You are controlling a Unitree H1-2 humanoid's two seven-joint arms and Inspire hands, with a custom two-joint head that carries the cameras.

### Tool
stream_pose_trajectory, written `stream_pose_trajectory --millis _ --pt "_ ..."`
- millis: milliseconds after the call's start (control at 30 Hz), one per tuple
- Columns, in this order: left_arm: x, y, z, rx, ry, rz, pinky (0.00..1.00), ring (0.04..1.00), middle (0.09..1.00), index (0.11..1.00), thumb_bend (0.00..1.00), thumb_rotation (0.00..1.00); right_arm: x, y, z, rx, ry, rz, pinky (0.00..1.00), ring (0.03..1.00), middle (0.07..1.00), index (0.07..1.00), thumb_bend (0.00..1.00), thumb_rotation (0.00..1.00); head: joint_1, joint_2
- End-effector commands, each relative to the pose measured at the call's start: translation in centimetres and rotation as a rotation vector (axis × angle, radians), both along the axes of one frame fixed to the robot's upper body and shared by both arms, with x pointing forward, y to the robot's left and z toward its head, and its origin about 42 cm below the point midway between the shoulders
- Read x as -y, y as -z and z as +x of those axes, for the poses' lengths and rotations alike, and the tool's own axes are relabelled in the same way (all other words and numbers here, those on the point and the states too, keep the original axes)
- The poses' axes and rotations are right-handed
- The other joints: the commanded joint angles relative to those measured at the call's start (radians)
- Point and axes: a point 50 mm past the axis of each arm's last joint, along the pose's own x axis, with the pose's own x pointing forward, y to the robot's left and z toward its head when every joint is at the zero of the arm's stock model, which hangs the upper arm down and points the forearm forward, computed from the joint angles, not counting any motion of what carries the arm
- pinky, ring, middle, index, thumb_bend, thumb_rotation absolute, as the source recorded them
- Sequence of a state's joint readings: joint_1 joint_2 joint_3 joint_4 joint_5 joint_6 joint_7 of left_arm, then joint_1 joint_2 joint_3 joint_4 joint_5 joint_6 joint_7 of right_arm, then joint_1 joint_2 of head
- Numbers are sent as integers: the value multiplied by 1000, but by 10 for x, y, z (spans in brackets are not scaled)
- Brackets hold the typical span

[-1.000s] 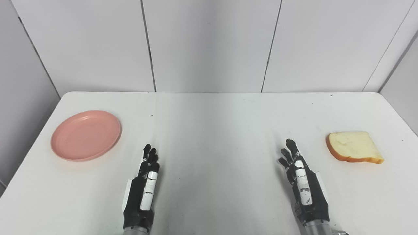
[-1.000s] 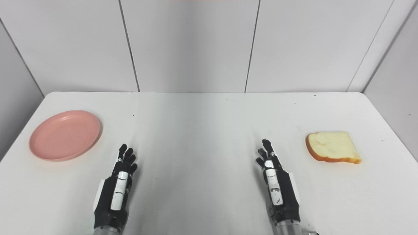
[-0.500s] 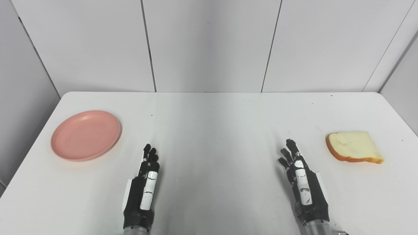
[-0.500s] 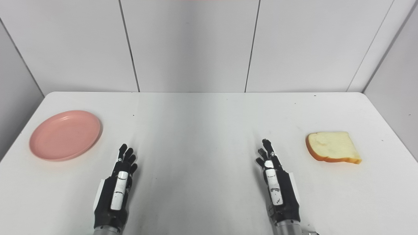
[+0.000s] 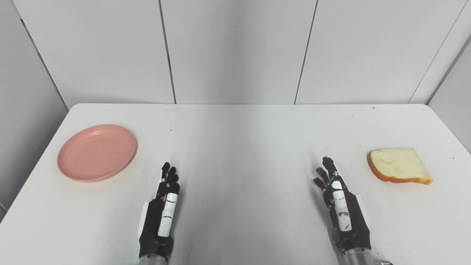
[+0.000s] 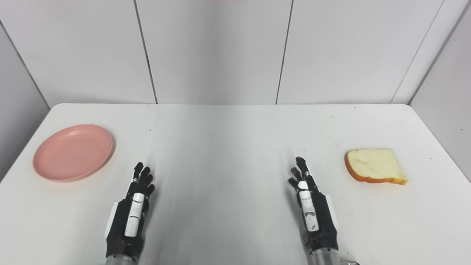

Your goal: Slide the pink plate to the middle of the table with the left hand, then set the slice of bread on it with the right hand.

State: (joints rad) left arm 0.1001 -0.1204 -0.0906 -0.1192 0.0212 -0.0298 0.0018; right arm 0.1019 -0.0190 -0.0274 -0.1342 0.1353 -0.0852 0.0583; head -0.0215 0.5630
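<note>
The pink plate (image 5: 96, 152) lies flat and empty on the white table's left side. A slice of bread (image 5: 398, 165) with a brown crust rests on the right side. My left hand (image 5: 162, 213) hovers near the front edge, right of the plate and apart from it, fingers stretched forward, open, holding nothing. My right hand (image 5: 342, 209) is held the same way left of the bread, open and empty, a clear gap between them.
The white table (image 5: 239, 140) has rounded far corners and ends at a white panelled wall (image 5: 235, 51). Grey side walls stand close to the table's left and right edges.
</note>
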Motion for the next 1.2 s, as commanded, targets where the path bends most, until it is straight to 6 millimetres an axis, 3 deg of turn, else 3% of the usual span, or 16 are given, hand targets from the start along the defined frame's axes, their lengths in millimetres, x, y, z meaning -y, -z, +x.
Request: stream_pose_trajectory --millis 0,200,400,600,967,1167 --pt "1 -1 1 10 1 1 1000 1000 1000 1000 759 873 -12 39 -26 -161 1 55 929 948 977 937 779 926 4 0" --pt "5 1 2 12 10 -8 1000 1000 1000 1000 750 866 -8 42 -25 -165 0 59 934 951 978 936 774 928 37 -26" --pt "16 10 3 13 18 -3 1000 1000 1000 1000 742 859 3 50 -26 -174 -9 69 957 966 989 938 770 950 126 -76" --pt "33 21 5 26 17 -10 1000 1000 1000 1000 708 863 18 58 -24 -185 -20 87 999 997 1000 950 690 999 225 -129" --pt "43 30 6 33 6 -2 1000 1000 1000 1000 680 880 24 66 -22 -208 -24 101 1000 1000 1000 972 657 1000 279 -179" --pt "43 33 7 32 5 1 1000 1000 1000 1000 677 871 23 68 -21 -211 -26 106 1000 1000 1000 986 628 1000 274 -189"
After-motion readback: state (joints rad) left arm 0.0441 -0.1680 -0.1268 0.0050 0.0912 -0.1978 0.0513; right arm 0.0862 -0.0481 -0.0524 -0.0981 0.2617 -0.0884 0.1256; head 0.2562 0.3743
